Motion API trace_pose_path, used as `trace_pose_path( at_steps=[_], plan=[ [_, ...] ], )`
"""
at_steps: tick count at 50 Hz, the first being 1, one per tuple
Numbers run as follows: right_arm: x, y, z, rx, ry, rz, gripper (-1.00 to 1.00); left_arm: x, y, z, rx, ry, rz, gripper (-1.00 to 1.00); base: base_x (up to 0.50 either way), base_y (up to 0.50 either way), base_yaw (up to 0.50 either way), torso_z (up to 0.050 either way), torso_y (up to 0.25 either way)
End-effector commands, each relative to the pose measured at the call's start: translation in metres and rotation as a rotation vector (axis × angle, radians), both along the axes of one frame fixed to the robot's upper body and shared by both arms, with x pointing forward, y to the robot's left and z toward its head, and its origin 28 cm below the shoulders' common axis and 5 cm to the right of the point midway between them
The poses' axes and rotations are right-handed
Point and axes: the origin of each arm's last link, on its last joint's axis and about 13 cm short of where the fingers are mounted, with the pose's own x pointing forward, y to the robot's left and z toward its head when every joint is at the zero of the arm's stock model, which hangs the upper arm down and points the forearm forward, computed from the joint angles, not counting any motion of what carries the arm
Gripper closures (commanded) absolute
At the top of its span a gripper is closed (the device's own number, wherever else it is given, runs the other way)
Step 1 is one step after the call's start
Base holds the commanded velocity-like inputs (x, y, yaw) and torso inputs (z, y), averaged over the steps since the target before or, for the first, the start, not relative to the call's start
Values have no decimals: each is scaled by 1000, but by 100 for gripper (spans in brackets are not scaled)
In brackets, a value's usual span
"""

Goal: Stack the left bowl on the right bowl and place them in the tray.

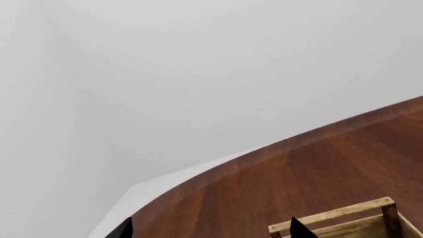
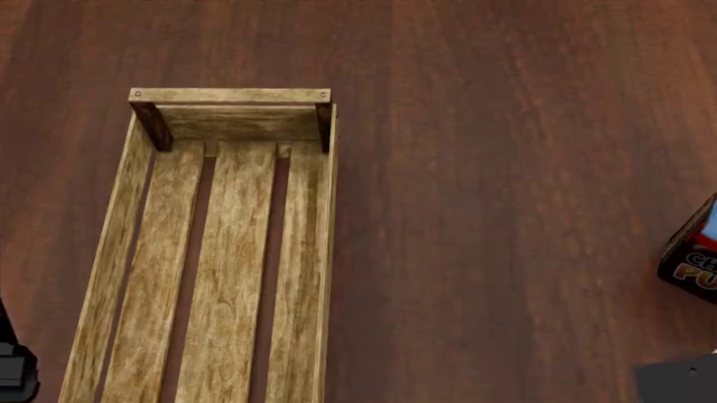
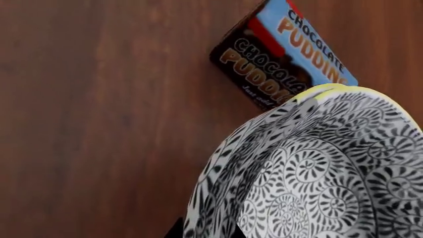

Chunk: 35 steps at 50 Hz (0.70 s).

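Head view has the tray (image 2: 213,252) lying empty on the dark wood surface (image 2: 505,168): pale slats, low sides, darker corner posts, loads of open room to its right. The chocolate pudding box (image 2: 694,256) pokes in at the right edge. On the right wrist cam I see the black-and-white swirl-pattern bowl (image 3: 317,173), yellow rim behind it, filling the view right at the right claw; can't tell how it's gripped. Left claw (image 1: 211,229) shows two dark tips set wide apart, near the tray's end, grey wall beyond.
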Motion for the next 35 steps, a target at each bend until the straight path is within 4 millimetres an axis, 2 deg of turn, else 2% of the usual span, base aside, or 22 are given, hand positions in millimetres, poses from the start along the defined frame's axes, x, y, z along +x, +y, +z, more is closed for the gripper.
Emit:
trace_pose_path(
  at_steps=[1, 14, 35],
  plan=[
    [3, 8, 25, -89, -75, 48, 100, -1, 2, 2, -7, -4, 5, -100, 0, 0, 0, 0, 0],
    [8, 18, 34, -122, -83, 94, 100, -2, 3, 3, -10, -6, 12, -100, 0, 0, 0, 0, 0],
    [35, 47, 56, -176, -107, 222, 100, -4, 2, 3, -8, -6, 10, -100, 0, 0, 0, 0, 0]
  ],
)
